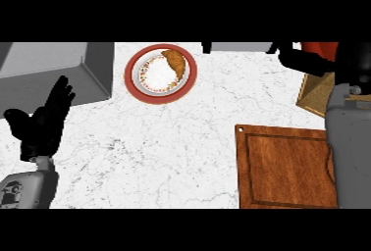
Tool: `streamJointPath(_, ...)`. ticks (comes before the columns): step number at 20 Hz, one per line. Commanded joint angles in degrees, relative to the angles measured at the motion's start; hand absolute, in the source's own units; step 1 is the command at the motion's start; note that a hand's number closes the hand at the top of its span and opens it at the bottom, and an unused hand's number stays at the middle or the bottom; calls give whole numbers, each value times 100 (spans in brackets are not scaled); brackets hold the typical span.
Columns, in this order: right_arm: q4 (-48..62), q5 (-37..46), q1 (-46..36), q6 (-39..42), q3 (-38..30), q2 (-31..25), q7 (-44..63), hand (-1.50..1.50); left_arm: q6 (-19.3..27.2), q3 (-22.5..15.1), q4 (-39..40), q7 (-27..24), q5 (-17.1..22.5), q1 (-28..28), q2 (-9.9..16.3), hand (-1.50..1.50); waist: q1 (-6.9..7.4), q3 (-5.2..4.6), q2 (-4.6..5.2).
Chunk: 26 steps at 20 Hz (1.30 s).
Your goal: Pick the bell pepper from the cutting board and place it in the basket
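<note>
The red bell pepper (pixel 321 49) shows at the top right, partly covered by my right hand (pixel 303 62), whose black fingers curl round it. Hand and pepper sit just beyond the far edge of the tan woven basket (pixel 314 96), which my grey right forearm partly hides. The wooden cutting board (pixel 286 166) lies at the lower right with nothing on it. At the left edge my left hand (pixel 42 125) rests open, fingers pointing up.
A red-rimmed plate (pixel 138 83) holding a croissant (pixel 175 61) stands at the back centre. A grey box-like appliance (pixel 43 61) fills the upper left corner. White marble counter spreads between the plate and the board.
</note>
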Motion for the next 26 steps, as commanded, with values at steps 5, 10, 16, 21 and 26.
streamJointPath(5,1922,-17,-706,-39,-437,-591,-698,150,-30,-85,-155,253,-9,-64,-38,0,11,2,10)
streamJointPath(10,2334,-145,-533,47,-611,-853,-918,150,33,-68,-33,225,-81,-113,-51,0,-19,2,-3)
streamJointPath(16,3638,-457,-539,-71,-1021,-1257,-2146,150,-15,53,-32,396,44,-312,26,0,-3,5,9)
streamJointPath(21,4358,-825,-1196,184,-1324,-1643,-2387,150,-38,-36,62,-130,-63,26,-103,0,19,3,14)
streamJointPath(26,3986,1011,-577,-183,172,-2305,-3180,150,-98,103,29,-8,36,-48,38,0,66,-24,56)
